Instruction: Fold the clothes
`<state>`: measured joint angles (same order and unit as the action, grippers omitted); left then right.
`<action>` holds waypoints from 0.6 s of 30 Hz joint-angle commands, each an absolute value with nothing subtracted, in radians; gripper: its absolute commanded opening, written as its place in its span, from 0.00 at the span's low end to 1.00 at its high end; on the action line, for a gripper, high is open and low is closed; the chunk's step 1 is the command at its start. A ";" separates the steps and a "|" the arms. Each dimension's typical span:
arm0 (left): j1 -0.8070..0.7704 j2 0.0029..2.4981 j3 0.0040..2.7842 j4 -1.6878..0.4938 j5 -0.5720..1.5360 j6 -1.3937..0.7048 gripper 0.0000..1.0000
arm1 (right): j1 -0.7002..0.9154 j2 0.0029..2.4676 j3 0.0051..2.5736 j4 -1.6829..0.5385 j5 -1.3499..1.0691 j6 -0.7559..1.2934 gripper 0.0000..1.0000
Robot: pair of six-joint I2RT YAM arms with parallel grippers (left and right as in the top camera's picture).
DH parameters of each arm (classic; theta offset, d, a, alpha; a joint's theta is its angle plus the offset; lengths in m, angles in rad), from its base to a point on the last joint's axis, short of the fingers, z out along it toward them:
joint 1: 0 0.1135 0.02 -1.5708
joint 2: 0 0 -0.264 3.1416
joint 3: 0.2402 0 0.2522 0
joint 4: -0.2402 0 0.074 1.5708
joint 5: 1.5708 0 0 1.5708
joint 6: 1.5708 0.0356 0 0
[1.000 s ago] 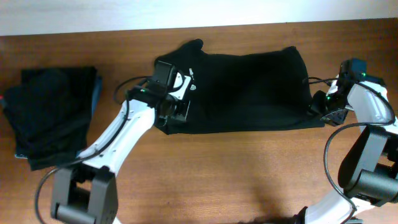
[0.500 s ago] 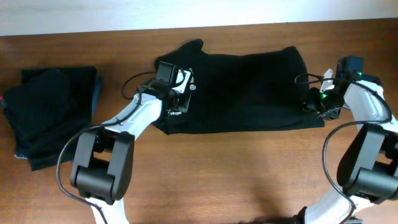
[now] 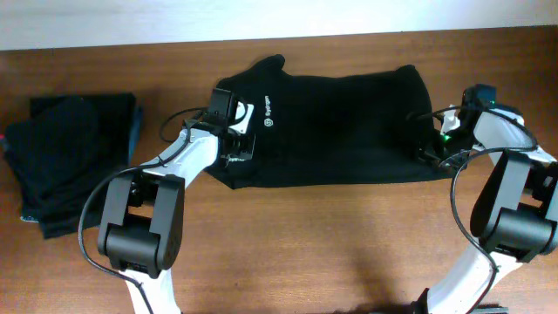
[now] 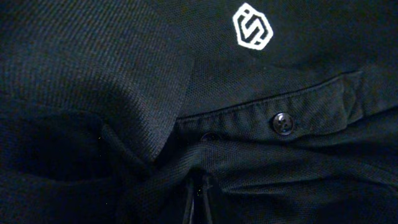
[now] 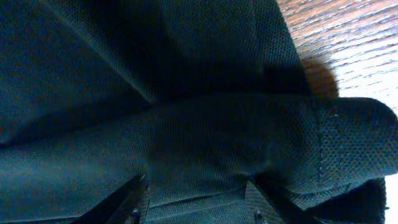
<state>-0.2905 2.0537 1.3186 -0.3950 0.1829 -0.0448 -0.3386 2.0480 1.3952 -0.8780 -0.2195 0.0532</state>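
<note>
With left end effector (image 4: 196,200) pinched on shirt (image 3: 340,122), close spread right end effector (image 5: 194,202) on hem (image 5: 323,143), then lift evenly.

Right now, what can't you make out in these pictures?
Left hand: left wrist view, fingertips buried in shirt folds, cut off by the bottom edge.
Right hand: right wrist view, fabric covers the gap; grip unclear.
Stack: overhead, too dark to count layers.
</note>
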 commanded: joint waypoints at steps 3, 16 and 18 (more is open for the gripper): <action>-0.273 2.080 1.327 -0.405 0.077 -0.030 0.08 | -0.339 2.167 1.365 -0.845 -0.095 0.041 0.59; -0.231 2.096 1.327 -0.624 0.055 -0.109 0.07 | -0.362 2.167 1.365 -0.860 -0.074 0.060 0.59; -0.223 2.096 1.327 -0.662 0.055 -0.109 0.07 | -0.362 2.167 1.365 -0.860 -0.074 0.060 0.59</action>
<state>-0.2592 2.0537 1.3548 -0.5827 0.1371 -0.0742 -0.3340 2.0533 1.4048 -0.8902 -0.1970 0.0681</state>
